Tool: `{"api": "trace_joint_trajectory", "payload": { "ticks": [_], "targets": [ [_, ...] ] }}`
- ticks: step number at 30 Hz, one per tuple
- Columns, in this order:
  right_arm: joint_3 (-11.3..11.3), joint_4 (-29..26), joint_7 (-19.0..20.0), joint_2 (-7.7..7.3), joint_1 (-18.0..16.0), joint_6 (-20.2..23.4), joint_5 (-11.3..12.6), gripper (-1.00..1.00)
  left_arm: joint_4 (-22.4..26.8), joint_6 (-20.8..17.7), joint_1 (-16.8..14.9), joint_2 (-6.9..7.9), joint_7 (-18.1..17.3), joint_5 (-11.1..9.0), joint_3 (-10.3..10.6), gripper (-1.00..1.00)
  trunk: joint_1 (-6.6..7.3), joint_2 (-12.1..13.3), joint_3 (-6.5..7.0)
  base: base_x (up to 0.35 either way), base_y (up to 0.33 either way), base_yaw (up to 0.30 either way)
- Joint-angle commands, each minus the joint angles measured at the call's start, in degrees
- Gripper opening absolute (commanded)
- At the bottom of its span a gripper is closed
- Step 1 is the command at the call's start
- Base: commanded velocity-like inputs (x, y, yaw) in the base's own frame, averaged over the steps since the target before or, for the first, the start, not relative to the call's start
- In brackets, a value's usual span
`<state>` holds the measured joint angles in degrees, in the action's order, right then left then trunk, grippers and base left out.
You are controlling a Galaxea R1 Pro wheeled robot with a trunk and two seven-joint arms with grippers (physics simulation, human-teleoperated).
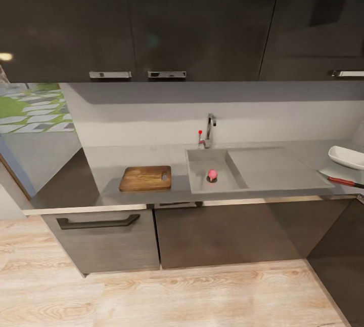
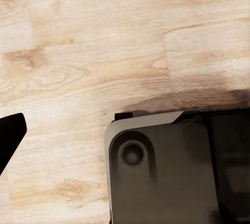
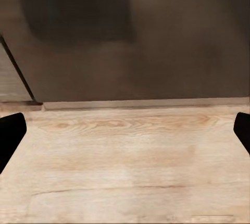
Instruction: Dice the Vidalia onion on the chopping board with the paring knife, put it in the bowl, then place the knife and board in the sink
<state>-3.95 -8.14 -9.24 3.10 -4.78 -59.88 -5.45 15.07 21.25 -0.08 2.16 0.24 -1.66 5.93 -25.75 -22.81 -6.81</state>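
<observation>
- Your chopping board (image 1: 145, 178) lies on the worktop (image 1: 283, 165), left of the sink (image 1: 199, 177).
- The onion (image 1: 212, 174) sits in the sink.
- Bowl (image 1: 347, 157) and knife (image 1: 345, 181) are far right.
- Right tool (image 3: 125, 130) spread wide above the floor (image 3: 125, 172); left tool (image 2: 10, 138): cannot tell.

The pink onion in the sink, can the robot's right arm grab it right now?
Probably not yet. The onion sits uncovered in the sink, but the right gripper hangs low, facing the wood floor and cabinet fronts, so the arm must rise first.
</observation>
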Motion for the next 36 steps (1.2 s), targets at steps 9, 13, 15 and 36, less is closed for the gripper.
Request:
{"api": "trace_joint_trajectory", "payload": {
  "ticks": [9,13,15,36],
  "targets": [
    [-0.2,6.62,-0.35,2.29,5.82,-0.12,-0.98,1.0,0.05,0.11,-0.01,0.04,0.03,-0.18,0.31,1.0,-0.03,-0.11,-0.11,0.0,0.0,0.0],
    [-0.25,6.79,-0.29,2.41,11.73,-0.12,-1.21,1.0,0.05,0.11,-0.01,0.04,0.03,-0.18,0.31,1.0,-0.03,-0.11,-0.11,0.0,0.0,0.0],
    [-0.26,6.54,-0.27,2.37,13.63,-0.12,-1.26,1.0,0.05,0.11,-0.01,0.04,0.03,-0.18,0.31,1.0,-0.03,-0.11,-0.11,0.0,0.0,0.0],
    [0.25,-27.35,-0.8,-2.77,15.76,24.47,-0.36,1.0,0.05,0.11,-0.01,0.04,0.03,-0.18,0.31,1.0,-0.03,-0.11,-0.11,0.0,-0.039,0.0]
  ]
}}
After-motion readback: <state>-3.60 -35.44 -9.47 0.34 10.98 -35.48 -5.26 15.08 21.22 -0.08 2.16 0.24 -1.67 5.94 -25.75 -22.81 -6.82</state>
